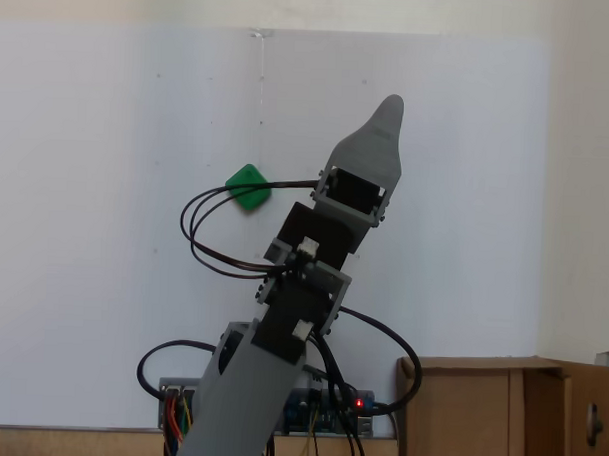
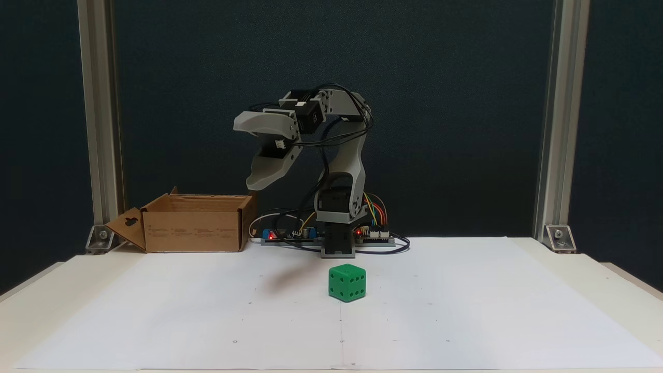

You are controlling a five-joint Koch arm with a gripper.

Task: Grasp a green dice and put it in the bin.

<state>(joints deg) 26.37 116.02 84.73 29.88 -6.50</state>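
The gripper hangs high in the air with its jaws partly open and nothing between them, one grey finger reaching out level and the other pointing down. It belongs to a small grey and black arm that rises from a base at the back of a table covered in white paper. In a fixed view from above, the gripper's upper finger points away from the base, off to one side of the cube.

The green dice sits on the paper in front of the arm's base, well below the gripper and touching nothing else. It shows dark pips on its faces and stands flat, turned so a vertical edge faces the front camera. From above it appears as a small green diamond partly crossed by a black cable.

The bin, an open brown cardboard box with one flap folded out, stands at the back of the table, left of the arm in the front view.

The cube looks rigid, light and smooth, likely plastic, so it could slip or spin if pinched at its corners. Two opposite flat faces, held around mid-height, look like the safest grip.
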